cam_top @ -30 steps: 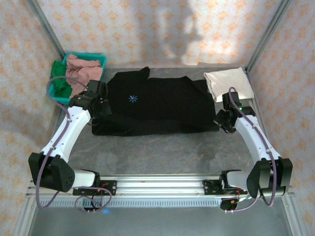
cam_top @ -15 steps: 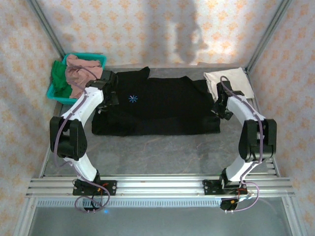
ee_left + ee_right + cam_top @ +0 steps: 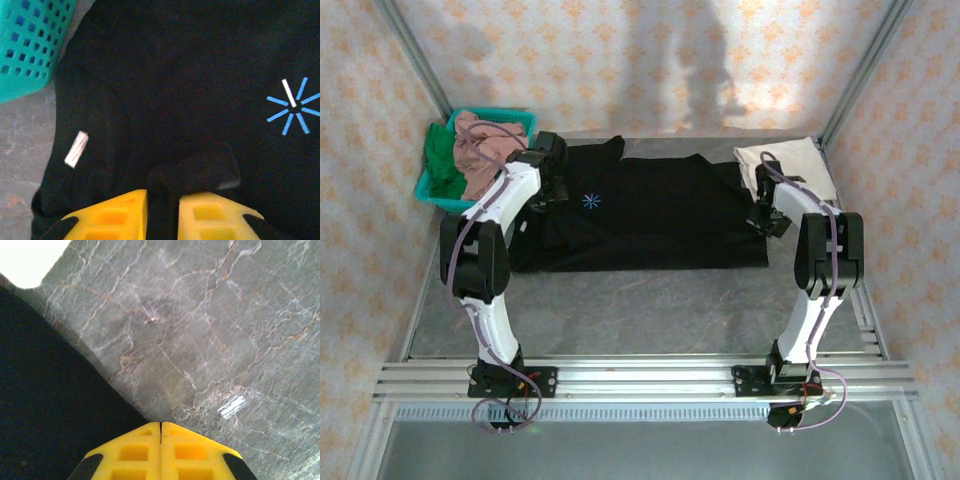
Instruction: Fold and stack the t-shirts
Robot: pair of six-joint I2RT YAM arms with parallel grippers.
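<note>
Where left tool (image 3: 162,198) hovers, black t-shirt (image 3: 190,75) fold hidden

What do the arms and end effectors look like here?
On the left arm and right arm: white links, black joint housings, a lilac cable along each. The left end effector and right end effector: yellow blocky fingers with rectangular recesses, black outer corners.

The black t-shirt (image 3: 200,75) is showing a blue starburst logo (image 3: 292,106); its white tag (image 3: 76,149) is proving unreadable.
</note>
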